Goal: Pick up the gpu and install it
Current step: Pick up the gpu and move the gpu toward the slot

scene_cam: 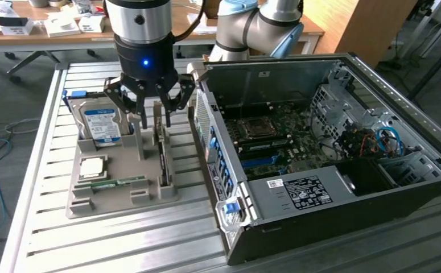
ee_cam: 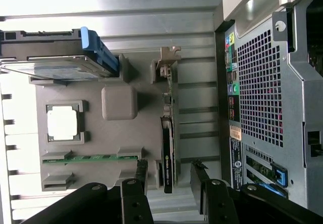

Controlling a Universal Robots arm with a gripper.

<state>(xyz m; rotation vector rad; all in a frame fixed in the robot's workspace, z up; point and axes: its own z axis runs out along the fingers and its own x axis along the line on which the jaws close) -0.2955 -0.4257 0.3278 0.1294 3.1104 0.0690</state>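
Here's the arm (scene_cam: 249,23), elbow bent over the back of the table (scene_cam: 129,239), and its wrist points straight down, a small blue light glowing on the front of it. The gripper (scene_cam: 156,120) hangs vertical over the grey holder (scene_cam: 106,202), low over its right-hand slot as the exterior view has it.

The jaws are part open and nothing is in them. The black fingers (ee_cam: 142,173) sit one on each side of the gpu (scene_cam: 161,159), and from the wrist camera there's a clear gap on both sides, so no contact.

The gpu (ee_cam: 168,133) stands on edge in its slot in the holder (ee_cam: 118,133), a thin dark card with its silver bracket at the far end, away from the fingers. It runs straight between the two fingertips, and the gripper (ee_cam: 170,164) is lined up square with its near end.

On the exterior view's left, the hard drive (scene_cam: 101,122) stands upright in its own slot, blue label facing out. In front of it lies a square chip (scene_cam: 93,166), flat in its pocket, and nearer again a green memory stick (scene_cam: 118,183) lies lengthwise.

On the exterior view's right, the case (scene_cam: 296,193) lies open on its side, just beside the holder, motherboard showing and cables bunched at the far end. The wrist camera catches its perforated rear panel (ee_cam: 267,93) close alongside the gpu's slot.
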